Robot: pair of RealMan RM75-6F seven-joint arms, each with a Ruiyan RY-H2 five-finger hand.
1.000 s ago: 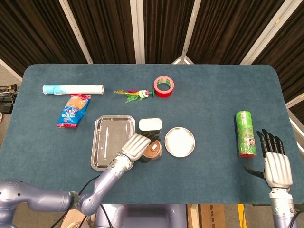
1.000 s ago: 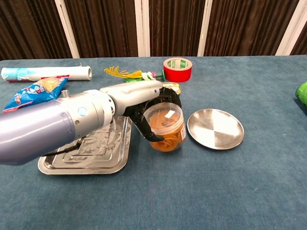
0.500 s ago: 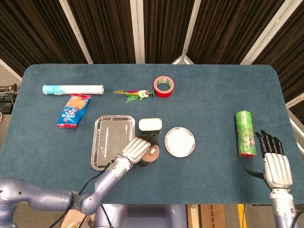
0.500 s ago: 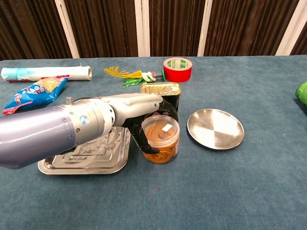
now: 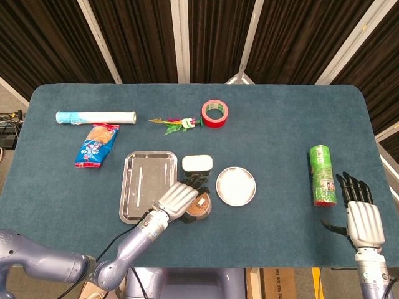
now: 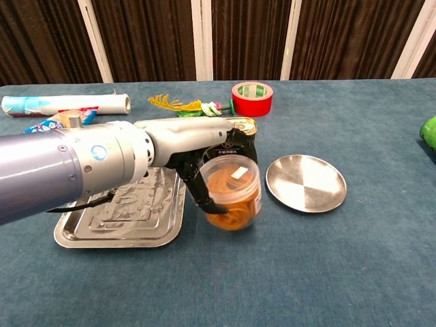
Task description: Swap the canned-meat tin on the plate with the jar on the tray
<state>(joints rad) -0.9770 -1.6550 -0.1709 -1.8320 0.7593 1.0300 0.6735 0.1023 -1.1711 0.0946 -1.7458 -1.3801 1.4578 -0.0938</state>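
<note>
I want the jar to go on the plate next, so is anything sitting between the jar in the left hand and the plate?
Nothing visible does. The left hand grips the jar just left of the plate, with only bare table between them. The tin stands behind the jar, off that path, and the plate holds nothing.

Backdrop is dark brown pleated curtains (image 5: 56,43) split by pale vertical strips (image 5: 179,40). The table (image 5: 280,124) wears a teal-blue felt cover, and lighting's even, no harsh shadows.

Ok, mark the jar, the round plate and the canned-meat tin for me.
jar (image 6: 233,193): chest view, on its clear side wall.
plate (image 6: 306,182): chest view, on its bare middle.
canned-meat tin (image 5: 197,163): head view, on its pale top.
</note>
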